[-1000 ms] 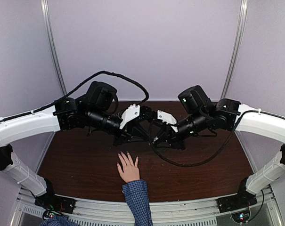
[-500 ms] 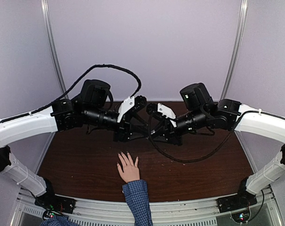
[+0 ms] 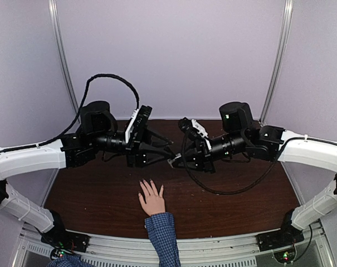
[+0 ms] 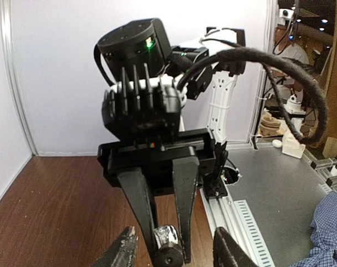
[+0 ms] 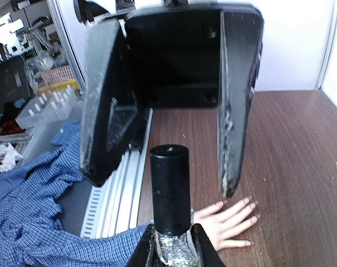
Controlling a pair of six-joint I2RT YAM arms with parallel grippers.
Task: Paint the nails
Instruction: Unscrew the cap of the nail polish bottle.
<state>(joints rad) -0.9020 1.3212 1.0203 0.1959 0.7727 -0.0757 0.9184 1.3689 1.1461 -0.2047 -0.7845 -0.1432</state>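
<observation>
The hand [image 3: 152, 199] lay palm down at the middle of the near edge of the dark brown surface [image 3: 240, 200], fingers spread and pointing toward the far edge, with a blue checked cuff [image 3: 160, 222] crossing that edge. The nails [image 5: 248, 198] showed as small dark tips at the ends of the fingers. In the top view they were too small to judge for polish. Both arms reached inward and met in the air above the middle of the surface, beyond the fingertips and well clear of the hand. The right tool [image 5: 174, 249] was clamped on a small bottle [image 4: 166, 233] with glittery silver contents. It held the body from both sides, so the tall black cap [image 4: 169, 257] stuck out past its fingertips. The left tool [image 5: 164, 186] faced it head-on with its fingers apart. One black finger [image 5: 107, 111] stood on each side of the cap, with a clear gap between each finger and the cap. In the right wrist view the hand lay on the surface below and beyond the cap, with blue checked cloth bunched at the lower left beside the metal rail along the near edge.
</observation>
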